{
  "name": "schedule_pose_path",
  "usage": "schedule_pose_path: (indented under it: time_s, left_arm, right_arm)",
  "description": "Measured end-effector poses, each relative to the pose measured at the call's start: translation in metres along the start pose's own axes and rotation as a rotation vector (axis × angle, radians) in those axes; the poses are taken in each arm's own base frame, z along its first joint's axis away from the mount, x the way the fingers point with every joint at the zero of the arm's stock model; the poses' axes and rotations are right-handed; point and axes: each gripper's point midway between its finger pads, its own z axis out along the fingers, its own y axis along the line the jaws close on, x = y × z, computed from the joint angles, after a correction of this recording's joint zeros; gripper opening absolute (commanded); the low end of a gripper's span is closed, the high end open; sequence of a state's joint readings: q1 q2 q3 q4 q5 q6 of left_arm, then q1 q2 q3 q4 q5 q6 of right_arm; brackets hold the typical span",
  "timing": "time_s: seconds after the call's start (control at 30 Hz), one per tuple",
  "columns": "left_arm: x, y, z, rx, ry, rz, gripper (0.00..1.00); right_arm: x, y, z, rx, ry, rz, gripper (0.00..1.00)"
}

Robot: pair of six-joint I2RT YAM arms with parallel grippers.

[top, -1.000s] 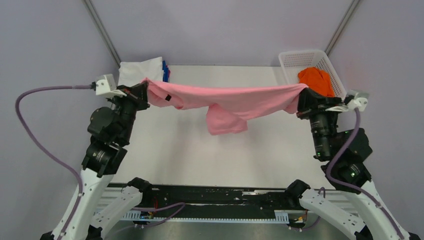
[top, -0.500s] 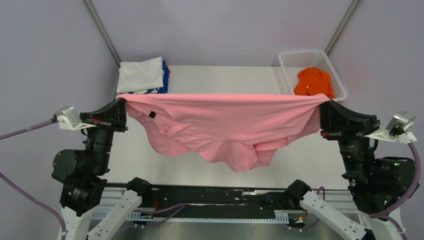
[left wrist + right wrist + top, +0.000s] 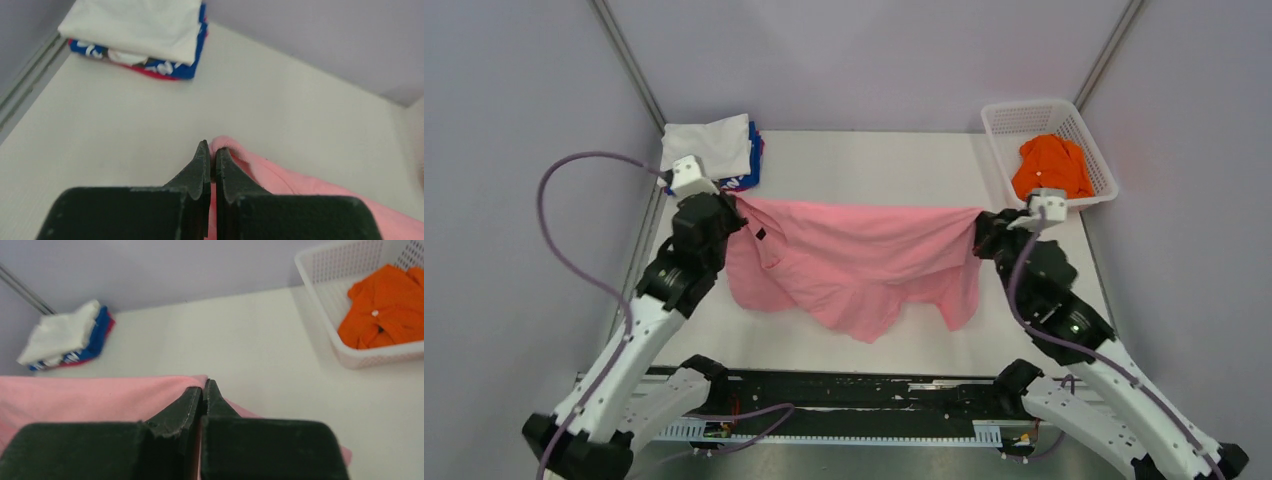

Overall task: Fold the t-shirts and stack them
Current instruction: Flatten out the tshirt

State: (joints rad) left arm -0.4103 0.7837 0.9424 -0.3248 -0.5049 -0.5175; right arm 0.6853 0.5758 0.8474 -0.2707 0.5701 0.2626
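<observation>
Pinching the pink t-shirt (image 3: 854,258) at opposite corners, I am clamping my left gripper (image 3: 736,203) and right gripper (image 3: 977,222) tight on its cloth. It is hanging spread between them above the middle of the table (image 3: 874,160), sagging low at its centre.

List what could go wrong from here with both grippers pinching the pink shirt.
1. The left gripper and right gripper each pinch only a thin edge of the pink t-shirt; a hard tug could slip a corner free.
2. Its near part lies bunched and rumpled on the table; folding now would likely trap creases.
3. The left gripper sits close to the folded stack; an outward sweep might knock it.
</observation>
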Motion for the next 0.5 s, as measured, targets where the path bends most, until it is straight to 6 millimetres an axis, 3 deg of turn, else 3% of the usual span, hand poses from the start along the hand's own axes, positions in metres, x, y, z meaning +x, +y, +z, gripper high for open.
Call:
schedule_pose_path:
  time_s: [0.13,0.2,0.27,0.37,0.5]
  left_arm:
    - [0.095,0.032,0.055,-0.196,0.226,0.165,0.0]
    - [0.128,0.048,0.07,-0.269,0.312,0.223,0.0]
    - [0.149,0.062,0.086,-0.328,0.365,0.25,0.0]
    - [0.157,0.07,0.109,-0.38,0.39,0.251,0.0]
    - [0.15,0.069,0.148,-0.411,0.367,0.212,0.0]
  right_arm:
    - [0.095,-0.015,0.033,0.116,0.247,-0.139,0.0]
    - [0.128,-0.032,0.047,0.191,0.341,-0.18,0.0]
    - [0.152,-0.053,0.059,0.264,0.413,-0.19,0.0]
    - [0.171,-0.07,0.078,0.3,0.459,-0.169,0.0]
    - [0.185,-0.077,0.106,0.301,0.486,-0.178,0.0]
